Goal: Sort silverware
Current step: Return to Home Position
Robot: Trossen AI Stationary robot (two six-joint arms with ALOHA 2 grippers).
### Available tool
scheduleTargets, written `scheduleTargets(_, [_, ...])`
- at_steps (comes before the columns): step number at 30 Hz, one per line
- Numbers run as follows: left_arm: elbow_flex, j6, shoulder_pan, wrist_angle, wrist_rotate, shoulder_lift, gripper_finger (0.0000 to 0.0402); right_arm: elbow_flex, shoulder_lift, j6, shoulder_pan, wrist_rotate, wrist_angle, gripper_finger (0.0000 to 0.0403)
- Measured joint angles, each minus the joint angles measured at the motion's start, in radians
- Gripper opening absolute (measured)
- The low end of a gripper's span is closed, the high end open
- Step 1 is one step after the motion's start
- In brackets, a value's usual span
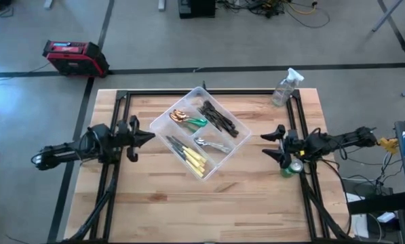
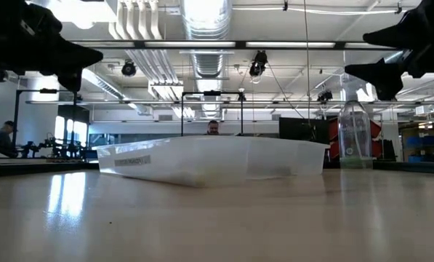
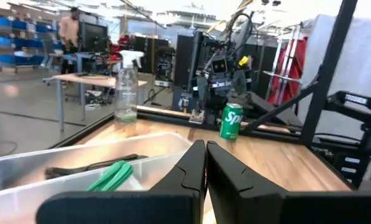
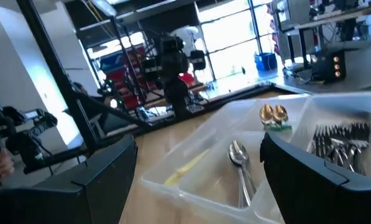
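A clear divided tray (image 1: 237, 135) lies cornerwise at the table's middle and holds the silverware. Gold spoons with green handles (image 1: 186, 118) fill its far left part, dark forks (image 1: 218, 116) the far right, silver spoons (image 1: 210, 144) the near right, and yellow-handled knives (image 1: 189, 156) the near left. My left gripper (image 1: 150, 136) hangs shut just left of the tray, pointing level at it, and holds nothing (image 3: 205, 149). My right gripper (image 1: 268, 144) hangs open to the tray's right, also level, with the tray ahead of its empty fingers (image 4: 197, 158).
A green can (image 1: 295, 167) stands under my right arm, and a clear spray bottle (image 1: 285, 88) stands at the far right corner. Black frame rails (image 1: 121, 102) run along the table's left and right sides. A red case (image 1: 74, 57) sits on the floor beyond.
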Motion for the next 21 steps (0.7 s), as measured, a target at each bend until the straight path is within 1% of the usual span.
scheduleTargets(2, [0.003,0.003,-0.010,-0.019,-0.002,0.005,0.0000,0.000,-0.006,0.002,-0.005,-0.001,0.000,0.0314])
scheduleTargets(4, [0.004,0.004,-0.024,-0.004,-0.003,0.024,0.0000,0.000,-0.007,-0.002,-0.007,-0.004,0.008,0.0314])
scheduleTargets(7, [-0.002,0.019,-0.047,-0.010,-0.008,0.001,0.0000,0.000,-0.001,-0.044,-0.008,-0.017,0.003,0.0314])
scheduleTargets(12, [-0.039,0.059,-0.092,0.117,-0.003,0.002,0.0000,0.000,0.010,-0.050,-0.008,-0.037,-0.017,0.0314])
scheduleTargets(14, [-0.079,0.078,-0.107,0.198,-0.001,0.002,0.0000,0.000,0.014,-0.050,-0.008,-0.061,-0.019,0.0314])
scheduleTargets(18, [-0.087,0.085,-0.117,0.185,-0.009,0.003,0.0000,0.000,0.013,-0.051,-0.008,-0.106,-0.022,0.0314])
scheduleTargets(21, [-0.087,0.113,-0.117,0.182,-0.010,0.002,0.0000,0.000,0.005,-0.051,-0.008,-0.164,-0.020,0.0314])
